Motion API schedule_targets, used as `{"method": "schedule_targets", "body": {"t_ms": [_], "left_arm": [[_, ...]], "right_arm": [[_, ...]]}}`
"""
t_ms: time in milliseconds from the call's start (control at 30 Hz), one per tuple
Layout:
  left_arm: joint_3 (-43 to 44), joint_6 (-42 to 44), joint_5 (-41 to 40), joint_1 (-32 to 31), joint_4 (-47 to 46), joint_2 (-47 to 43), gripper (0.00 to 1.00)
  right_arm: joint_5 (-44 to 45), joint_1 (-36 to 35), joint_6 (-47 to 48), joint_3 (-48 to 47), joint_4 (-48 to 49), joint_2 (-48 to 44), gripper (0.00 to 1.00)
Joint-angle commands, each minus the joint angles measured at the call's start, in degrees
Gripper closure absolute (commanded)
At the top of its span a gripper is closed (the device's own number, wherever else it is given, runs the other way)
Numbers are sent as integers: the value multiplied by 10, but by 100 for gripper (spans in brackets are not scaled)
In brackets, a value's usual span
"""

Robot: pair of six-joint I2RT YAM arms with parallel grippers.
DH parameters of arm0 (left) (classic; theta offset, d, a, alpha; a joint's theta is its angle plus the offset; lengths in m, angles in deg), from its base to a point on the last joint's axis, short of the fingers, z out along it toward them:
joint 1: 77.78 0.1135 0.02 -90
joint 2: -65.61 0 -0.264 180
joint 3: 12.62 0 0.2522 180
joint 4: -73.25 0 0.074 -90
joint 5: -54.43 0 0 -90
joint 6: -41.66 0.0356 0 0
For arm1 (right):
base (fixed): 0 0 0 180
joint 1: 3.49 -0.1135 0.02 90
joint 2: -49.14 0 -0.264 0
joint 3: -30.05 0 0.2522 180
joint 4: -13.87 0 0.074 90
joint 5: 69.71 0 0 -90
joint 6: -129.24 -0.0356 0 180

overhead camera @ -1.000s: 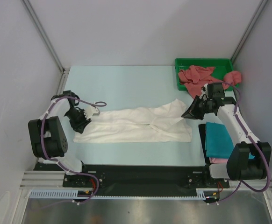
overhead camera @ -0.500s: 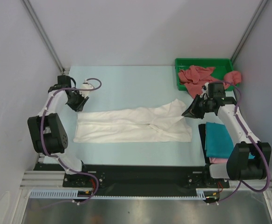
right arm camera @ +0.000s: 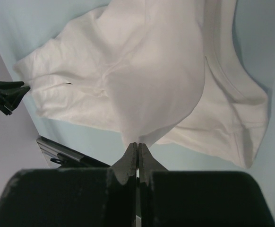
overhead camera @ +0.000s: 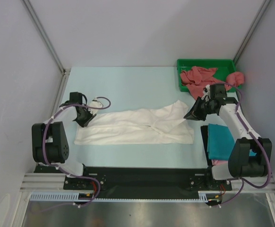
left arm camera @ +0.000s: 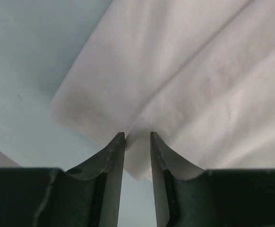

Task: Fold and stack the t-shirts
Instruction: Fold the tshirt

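Note:
A white t-shirt (overhead camera: 137,125) lies stretched across the middle of the table. My left gripper (overhead camera: 86,118) sits at its far left corner. In the left wrist view the jaws (left arm camera: 137,135) stand a little apart, open, with a fold of the white t-shirt (left arm camera: 189,71) reaching in between the tips. My right gripper (overhead camera: 190,115) is shut on the shirt's right edge. In the right wrist view the jaws (right arm camera: 137,144) pinch the white t-shirt (right arm camera: 142,71) and it rises to them in a peak.
A green tray (overhead camera: 206,62) at the back right holds crumpled dusty red t-shirts (overhead camera: 199,75), and one red t-shirt (overhead camera: 236,77) hangs over its right rim. A folded teal t-shirt (overhead camera: 220,142) lies on a pink t-shirt (overhead camera: 218,162) beside the right arm's base.
My left gripper swung away toward the back left, then came back down to the white shirt's far left corner. Its jaws narrowed slightly. The right gripper kept its hold and hardly moved.

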Motion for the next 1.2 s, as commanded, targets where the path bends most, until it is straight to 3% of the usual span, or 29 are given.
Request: {"method": "schedule_targets", "body": {"t_ms": [0,233,300,500,633,733,967,1167], "left_arm": [[-30,35,-11,0,-3,-58,66],[-42,60,-27,-3,20,-73,64],[-24,61,-33,-2,37,-51,69],[8,76,-13,1,94,-29,99],[21,76,-10,2,94,-46,100],[40,53,-49,6,17,-51,100],[216,29,-114,8,-72,41,100],[349,32,-118,8,-74,115,100]], "right_arm": [[-21,15,15,-7,10,14,100],[-30,22,23,-11,20,37,100],[-30,23,25,-14,22,42,100],[-31,24,22,-19,22,40,100],[-45,24,8,-30,23,33,100],[-62,24,-21,-55,53,33,100],[-54,25,-104,-182,157,117,100],[-36,27,-148,-272,186,199,100]]}}
